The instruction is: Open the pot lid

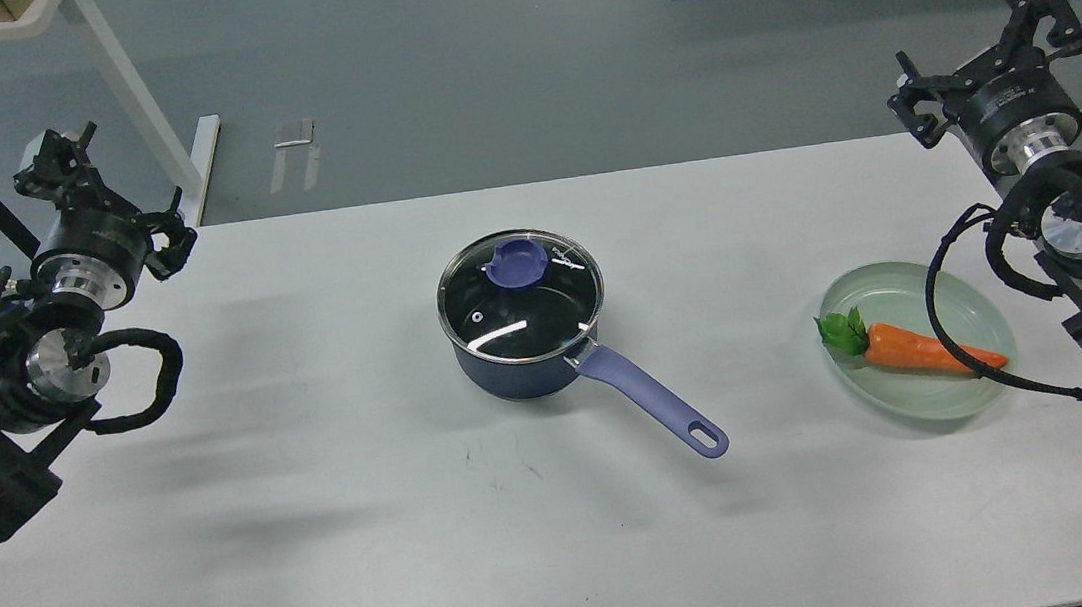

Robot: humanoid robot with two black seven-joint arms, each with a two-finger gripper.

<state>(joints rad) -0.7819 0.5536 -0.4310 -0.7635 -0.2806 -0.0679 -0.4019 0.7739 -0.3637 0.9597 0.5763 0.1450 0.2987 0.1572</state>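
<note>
Two containers sit on the white table [323, 527]; a dark blue pot [513, 372] stands near the middle, somewhat toward the far edge, its purple handle [652, 402] pointing toward the near right corner; a glass lid [520, 296] with a purple knob [517, 263] rests closed on its rim, and what lies inside cannot be made out through the dark glass; a pale green plate [924, 404] near the right edge holds an orange carrot [908, 350] with green leaves; the left gripper [103, 199] hangs at the far left corner and the right gripper [990, 75] beyond the far right corner, both well apart from the pot, holding nothing; their fingers are spread wide open.
</note>
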